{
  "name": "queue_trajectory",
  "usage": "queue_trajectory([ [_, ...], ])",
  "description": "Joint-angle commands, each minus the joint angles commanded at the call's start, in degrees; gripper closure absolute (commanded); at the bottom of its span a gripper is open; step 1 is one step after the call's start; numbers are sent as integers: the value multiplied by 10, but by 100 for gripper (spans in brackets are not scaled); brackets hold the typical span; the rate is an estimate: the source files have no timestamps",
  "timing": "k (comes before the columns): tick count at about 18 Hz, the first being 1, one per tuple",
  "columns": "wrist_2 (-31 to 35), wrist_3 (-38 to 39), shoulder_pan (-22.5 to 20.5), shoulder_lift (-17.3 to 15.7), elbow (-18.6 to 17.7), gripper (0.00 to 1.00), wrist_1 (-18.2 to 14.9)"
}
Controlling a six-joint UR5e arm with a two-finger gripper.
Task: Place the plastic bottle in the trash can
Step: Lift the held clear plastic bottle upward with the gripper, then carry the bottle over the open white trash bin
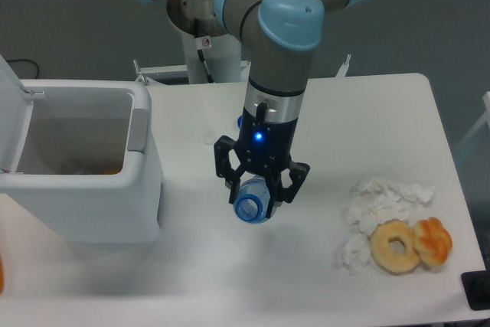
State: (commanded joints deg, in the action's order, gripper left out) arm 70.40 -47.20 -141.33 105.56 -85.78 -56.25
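The plastic bottle (250, 206) is clear and blue-tinted, its round closed bottom facing the camera. It lies between the black fingers of my gripper (259, 191), which is shut on it near the middle of the white table. The bottle is lifted well off the table. The trash can (138, 120) is a large white bin at the left with its lid swung open; its rim is well to the left of the gripper. Something orange shows at its bottom.
Crumpled white tissues (383, 198) lie at the right of the table (191, 266). A doughnut (396, 246) and an orange pastry (434, 240) sit beside them. A dark object (478, 291) is at the lower right corner.
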Motion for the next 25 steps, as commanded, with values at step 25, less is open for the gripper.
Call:
queue_trajectory([
  [25, -132, 156, -38, -54, 32, 37, 6],
])
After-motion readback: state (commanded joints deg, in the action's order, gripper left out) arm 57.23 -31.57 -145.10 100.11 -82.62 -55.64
